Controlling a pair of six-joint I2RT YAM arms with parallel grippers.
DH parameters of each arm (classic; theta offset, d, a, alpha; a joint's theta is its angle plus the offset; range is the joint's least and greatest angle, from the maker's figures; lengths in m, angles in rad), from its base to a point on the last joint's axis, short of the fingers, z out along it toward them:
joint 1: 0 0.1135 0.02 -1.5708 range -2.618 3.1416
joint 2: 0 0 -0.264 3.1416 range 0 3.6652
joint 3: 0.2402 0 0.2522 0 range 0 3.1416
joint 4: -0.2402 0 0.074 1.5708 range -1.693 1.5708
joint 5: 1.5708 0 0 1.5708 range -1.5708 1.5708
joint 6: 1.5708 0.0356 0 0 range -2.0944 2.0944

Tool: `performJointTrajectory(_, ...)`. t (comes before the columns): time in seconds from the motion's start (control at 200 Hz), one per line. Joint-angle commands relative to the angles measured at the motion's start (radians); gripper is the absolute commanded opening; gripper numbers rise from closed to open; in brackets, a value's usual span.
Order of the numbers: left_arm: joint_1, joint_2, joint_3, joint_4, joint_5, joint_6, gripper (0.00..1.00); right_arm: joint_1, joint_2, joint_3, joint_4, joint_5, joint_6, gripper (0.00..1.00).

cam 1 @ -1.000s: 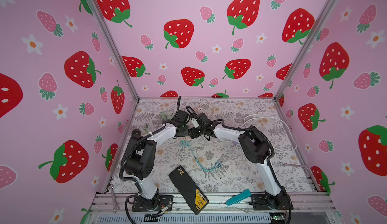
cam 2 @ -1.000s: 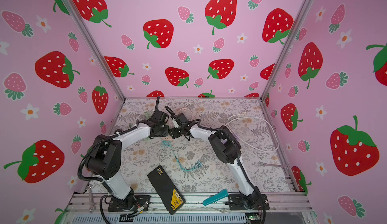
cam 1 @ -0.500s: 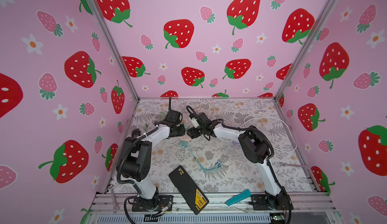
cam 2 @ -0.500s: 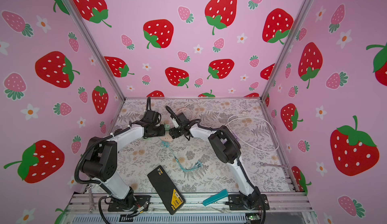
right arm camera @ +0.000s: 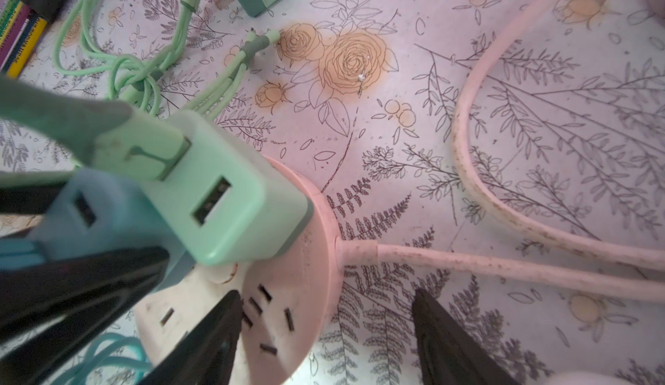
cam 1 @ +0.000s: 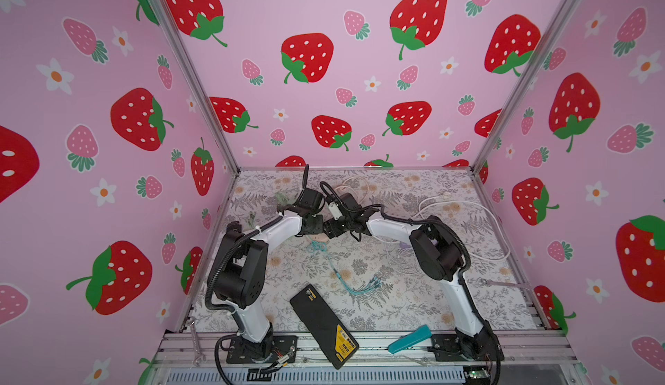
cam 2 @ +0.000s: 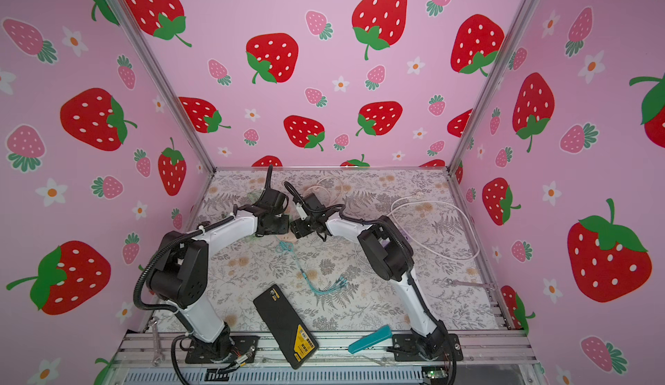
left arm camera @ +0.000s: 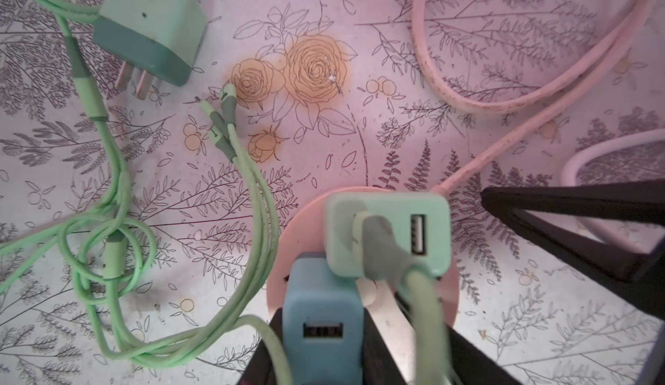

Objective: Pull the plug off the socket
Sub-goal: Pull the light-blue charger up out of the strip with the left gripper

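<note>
Pink socket (right arm camera: 288, 315), mint plug (right arm camera: 230, 199), blue plug (right arm camera: 90, 203), fern-and-rose patterned mat (right arm camera: 503, 131), blurred cable (right arm camera: 111, 347) perhaps teal.

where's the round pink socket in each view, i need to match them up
Top view: pink socket, only a pink sliver mid-table under the meeting arms.
Top view: socket, same sliver, mostly hidden.
Left wrist: socket lies under the mint plug and blue plug.
Right wrist: socket beneath the same plugs, empty slots exposed.
Shared landmark: the left tool, closed on the blue plug right above the socket.
</note>
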Motion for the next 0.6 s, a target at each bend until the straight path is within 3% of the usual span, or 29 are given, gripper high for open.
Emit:
performJointTrajectory(0.0,-0.034,0.002,0.044,-0.066,0.045,0.01,0.1,-0.008,0.154,-0.069,-0.231,0.122,-0.039,0.76)
performJointTrajectory(0.185,-0.027,-0.008,0.039,-0.048,0.105,-0.014,0.1,-0.007,0.157,-0.069,-0.235,0.126,-0.04,0.76)
performJointTrajectory(0.36,0.013,-0.04,0.026,-0.013,0.28,-0.053,0.1,-0.007,0.166,-0.064,-0.242,0.133,-0.033,0.76)
performJointTrajectory(0.596,0.042,-0.084,0.01,-0.003,0.352,-0.088,0.09,-0.008,0.177,-0.049,-0.265,0.143,-0.037,0.76)
